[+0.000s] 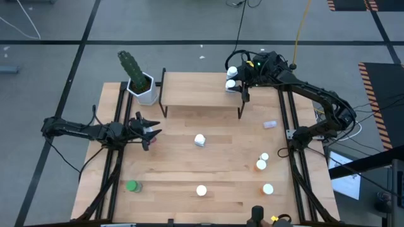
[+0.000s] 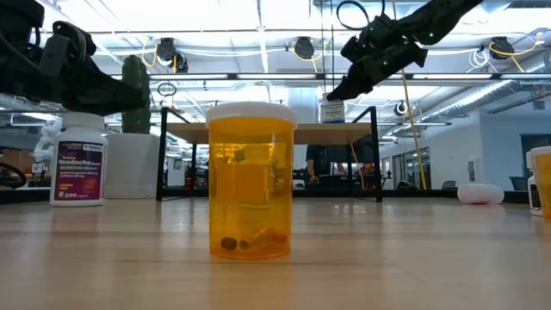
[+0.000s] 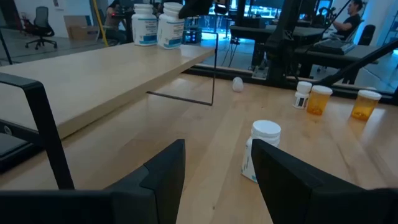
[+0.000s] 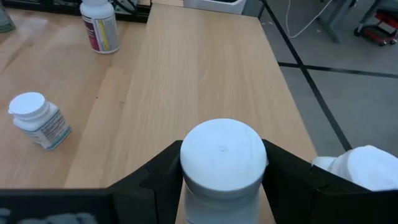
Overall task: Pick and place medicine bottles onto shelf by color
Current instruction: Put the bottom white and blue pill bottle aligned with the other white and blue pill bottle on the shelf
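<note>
- A white-capped bottle (image 4: pixel 222 163) sits between the dark fingers of the right pincer (image 1: pixel 243 90), which is closed partway round its body, over the right end of the shelf (image 1: pixel 202 94).
- Just beside that pincer another white-capped bottle (image 4: pixel 364 167) already stands on the shelf board; the held one is probably being set next to it so that like colours share one end.
- Ahead of the right pincer the rest of the shelf board is bare wood. Beyond it, down on the counter (image 1: pixel 170 170), stand a small blue-white bottle (image 4: pixel 37 121) and a taller white bottle with a pink label (image 4: pixel 99 25).
- The left pincer (image 1: pixel 146 131) hovers above the counter with its fingers apart and nothing in them, pointed at the small blue-white bottle just ahead, likely the next pick.
- Farther from both pincers, orange bottles (image 3: pixel 320 99) and a green bottle (image 1: pixel 131 186) wait on the counter's near side.
- A cactus pot (image 1: pixel 144 88) stands by the shelf's left end, behind the left pincer.
</note>
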Motion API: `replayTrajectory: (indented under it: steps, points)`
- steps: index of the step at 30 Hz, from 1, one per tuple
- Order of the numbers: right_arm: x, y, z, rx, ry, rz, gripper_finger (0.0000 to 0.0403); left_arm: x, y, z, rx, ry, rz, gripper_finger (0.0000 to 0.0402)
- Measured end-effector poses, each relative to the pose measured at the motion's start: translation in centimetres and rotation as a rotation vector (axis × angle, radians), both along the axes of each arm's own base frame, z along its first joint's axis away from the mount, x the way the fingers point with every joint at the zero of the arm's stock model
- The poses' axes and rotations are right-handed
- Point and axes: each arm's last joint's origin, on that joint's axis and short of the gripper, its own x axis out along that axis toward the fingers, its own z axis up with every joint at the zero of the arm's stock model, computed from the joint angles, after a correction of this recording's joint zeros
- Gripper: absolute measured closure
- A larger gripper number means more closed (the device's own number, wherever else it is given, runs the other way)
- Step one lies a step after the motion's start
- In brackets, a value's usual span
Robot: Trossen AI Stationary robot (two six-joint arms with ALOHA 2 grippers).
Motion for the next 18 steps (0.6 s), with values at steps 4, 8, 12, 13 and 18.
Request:
replayTrajectory:
  steps: [4, 8, 12, 13, 18]
  points:
    - [-0.32, -0.33, -0.03, -0.016, -0.002, 0.011, 0.0222, 0.0, 0.0, 0.0, 0.0, 0.0, 0.0, 0.0213]
    - [-0.43, -0.4, -0.07, -0.028, 0.002, 0.017, 0.0215, 0.0, 0.0, -0.03, 0.0, 0.003, 0.0, 0.0213]
    - [-0.44, -0.38, -0.1, -0.029, 0.006, 0.019, 0.0194, -0.01, 0.0, -0.08, 0.001, 0.009, 0.0, 0.0213]
    - [-0.44, -0.38, -0.15, -0.027, 0.009, 0.018, 0.0188, -0.01, 0.0, -0.09, 0.0, 0.008, 0.0, 0.0213]
    - [-0.43, -0.39, -0.17, -0.027, 0.008, 0.018, 0.0163, -0.01, 0.0, -0.08, -0.001, 0.008, 0.0, 0.0213]
